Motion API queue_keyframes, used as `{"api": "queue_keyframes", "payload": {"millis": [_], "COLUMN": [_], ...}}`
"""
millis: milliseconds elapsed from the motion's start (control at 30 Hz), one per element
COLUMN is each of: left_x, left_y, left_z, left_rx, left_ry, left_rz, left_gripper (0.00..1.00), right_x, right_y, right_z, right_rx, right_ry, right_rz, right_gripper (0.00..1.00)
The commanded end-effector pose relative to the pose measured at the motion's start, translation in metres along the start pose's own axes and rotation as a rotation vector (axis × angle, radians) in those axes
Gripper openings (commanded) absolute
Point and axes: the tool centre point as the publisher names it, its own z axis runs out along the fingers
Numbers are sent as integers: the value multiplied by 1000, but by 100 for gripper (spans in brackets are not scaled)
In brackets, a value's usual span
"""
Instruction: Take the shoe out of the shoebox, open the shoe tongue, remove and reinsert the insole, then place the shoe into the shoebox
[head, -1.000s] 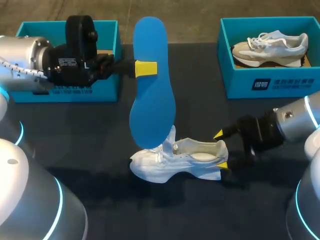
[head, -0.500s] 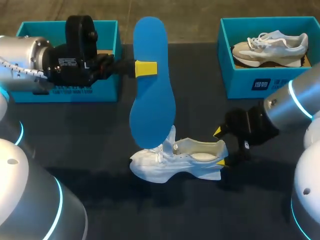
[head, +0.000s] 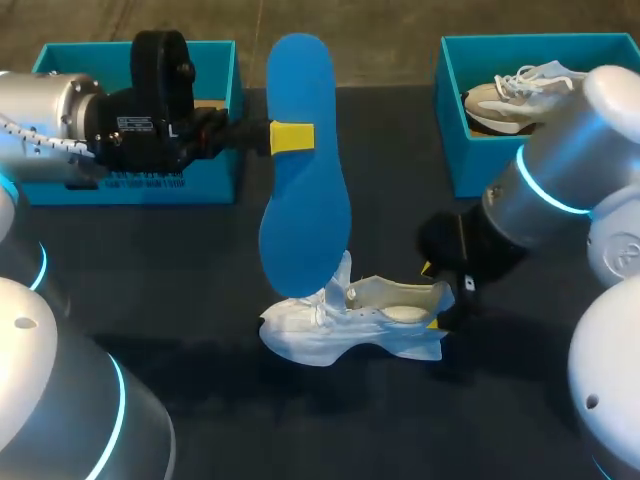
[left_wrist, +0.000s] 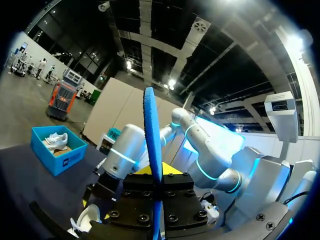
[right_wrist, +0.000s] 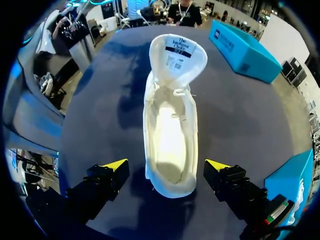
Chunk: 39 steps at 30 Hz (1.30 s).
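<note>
Dark counter (head: 150, 250) carries the white shoe (head: 340, 325) on its sole near the middle, with the tongue pulled up. I see my left gripper (head: 290, 137) clamped on the blue insole (head: 303, 180), which is held on end above the shoe's front. My right gripper (right_wrist: 166, 165) is spread either side of the heel, both fingers clear of it.

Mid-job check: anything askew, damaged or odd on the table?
Nothing stands out. The white shoe sits upright on the table, tongue folded forward, heel between the right gripper's open jaws; the left gripper holds the blue insole in the air.
</note>
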Motion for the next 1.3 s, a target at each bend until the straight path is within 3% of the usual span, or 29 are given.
{"api": "queue_keyframes", "payload": {"millis": [33,367,800,1300], "left_x": [-1,-1,-1,-1], "left_y": [0,0,0,0], "left_z": [1,1,1,1], "left_rx": [-2,-2,-2,-2], "left_ry": [0,0,0,0], "left_rz": [0,0,0,0], "left_gripper": [0,0,0,0], "right_x": [2,7,8,-18], "right_y": [5,6,7,33], "right_z": [2,3,3,-1], "right_rx": [221,286,311,282], "right_ry": [-8,-3,21,-25], "right_rz": [3,16,32,-16], "right_gripper": [100,100,100,100]}}
